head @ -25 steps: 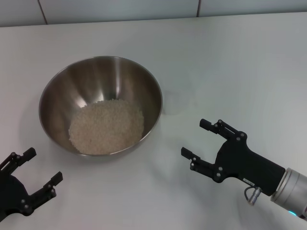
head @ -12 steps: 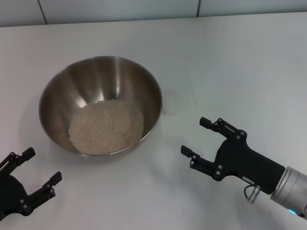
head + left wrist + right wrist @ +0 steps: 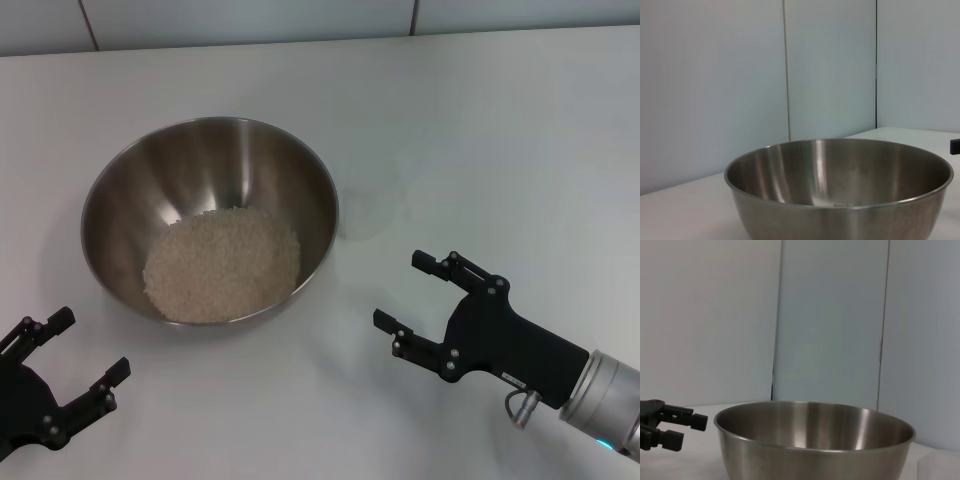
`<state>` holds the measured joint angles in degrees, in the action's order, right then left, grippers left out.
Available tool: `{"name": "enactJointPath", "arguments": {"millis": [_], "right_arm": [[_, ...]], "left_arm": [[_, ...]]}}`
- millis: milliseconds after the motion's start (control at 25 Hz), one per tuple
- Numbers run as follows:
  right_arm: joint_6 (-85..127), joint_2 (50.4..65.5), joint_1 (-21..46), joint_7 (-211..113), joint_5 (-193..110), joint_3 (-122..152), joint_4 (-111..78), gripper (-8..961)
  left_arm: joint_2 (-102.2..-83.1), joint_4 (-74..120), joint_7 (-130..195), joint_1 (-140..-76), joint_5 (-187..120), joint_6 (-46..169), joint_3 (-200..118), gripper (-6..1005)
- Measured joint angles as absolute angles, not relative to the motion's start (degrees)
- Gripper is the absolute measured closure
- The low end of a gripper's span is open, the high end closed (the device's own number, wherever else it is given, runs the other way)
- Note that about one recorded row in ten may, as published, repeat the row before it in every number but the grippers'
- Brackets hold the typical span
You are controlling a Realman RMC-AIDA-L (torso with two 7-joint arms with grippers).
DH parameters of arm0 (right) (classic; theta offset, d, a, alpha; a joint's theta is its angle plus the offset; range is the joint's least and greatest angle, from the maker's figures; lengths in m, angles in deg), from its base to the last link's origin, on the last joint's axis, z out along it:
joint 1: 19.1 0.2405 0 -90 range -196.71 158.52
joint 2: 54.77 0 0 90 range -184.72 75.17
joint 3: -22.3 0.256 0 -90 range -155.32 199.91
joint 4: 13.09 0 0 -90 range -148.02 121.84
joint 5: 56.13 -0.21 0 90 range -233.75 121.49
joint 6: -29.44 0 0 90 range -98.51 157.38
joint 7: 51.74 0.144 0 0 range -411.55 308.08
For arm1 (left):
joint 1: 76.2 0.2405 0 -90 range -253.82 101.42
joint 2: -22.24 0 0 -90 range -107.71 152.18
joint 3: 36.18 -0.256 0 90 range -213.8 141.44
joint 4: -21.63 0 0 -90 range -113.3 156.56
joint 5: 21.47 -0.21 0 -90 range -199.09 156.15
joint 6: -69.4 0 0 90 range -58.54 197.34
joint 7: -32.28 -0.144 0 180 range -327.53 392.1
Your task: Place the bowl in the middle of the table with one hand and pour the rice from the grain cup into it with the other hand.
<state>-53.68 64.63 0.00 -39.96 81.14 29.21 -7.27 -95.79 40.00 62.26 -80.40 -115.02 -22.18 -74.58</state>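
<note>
Two black hands sit low over the white bench [image 3: 500, 120], both empty with fingers spread apart. Left hand [image 3: 62, 365] is at the near left corner of the head view, just short of the steel bowl [image 3: 210, 215], not touching it. Right hand [image 3: 412, 293] is near right of the bowl, on a silver-white arm, fingers pointing toward the bowl, a clear gap between. Bowl stands upright on the bench, left of centre, with the rice [image 3: 222, 262] as a pale grainy heap covering its bottom and leaning to the near side. Grain cup [image 3: 368, 212] is faint, clear plastic, standing just beside the bowl's right rim; touching or not, cannot tell. Left wrist view shows the bowl [image 3: 840, 190] side-on against a pale panelled wall [image 3: 715, 80]. Right wrist view shows the bowl [image 3: 815, 440] side-on too, with the left hand [image 3: 687, 431] beyond it, fingers parted.
</note>
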Motion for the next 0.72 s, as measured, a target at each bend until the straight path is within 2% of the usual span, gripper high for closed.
{"name": "enactJointPath", "arguments": {"millis": [720], "right_arm": [[-53.88, 64.67, 0.16, -39.96, 81.25, 29.15, -7.16, 180]], "left_arm": [[-95.7, 40.32, 62.34, -79.72, -114.98, -23.59, -74.4, 155]]}}
